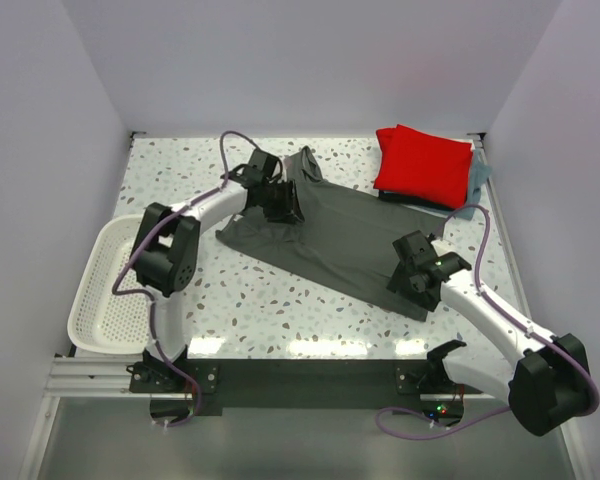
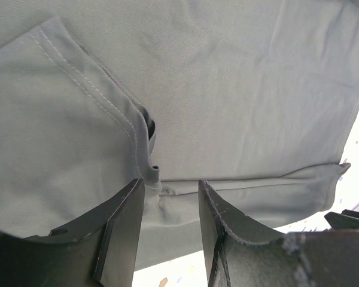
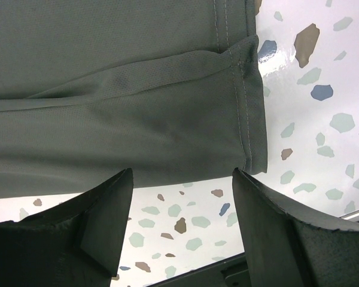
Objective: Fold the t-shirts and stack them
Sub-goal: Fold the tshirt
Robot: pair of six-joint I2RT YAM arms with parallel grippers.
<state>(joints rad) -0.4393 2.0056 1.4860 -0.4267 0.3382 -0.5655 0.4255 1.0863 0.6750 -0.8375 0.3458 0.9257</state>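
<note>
The large dark grey t-shirt [image 1: 335, 235] lies spread flat across the middle of the table. My left gripper [image 1: 278, 200] is at its far left part; in the left wrist view it [image 2: 170, 191] is partly shut, with a bunched seam of the grey cloth [image 2: 227, 89] between the fingertips. My right gripper [image 1: 420, 268] is at the shirt's near right corner; in the right wrist view it [image 3: 182, 176] is wide open, and the hemmed corner [image 3: 167, 119] lies just beyond the fingertips. The folded red t-shirt [image 1: 425, 160] rests on the light blue-grey one [image 1: 478, 185] at the back right.
A white mesh basket [image 1: 110, 290] stands at the left table edge. White walls close in the back and both sides. The speckled tabletop [image 3: 311, 107] shows beside the grey shirt's corner.
</note>
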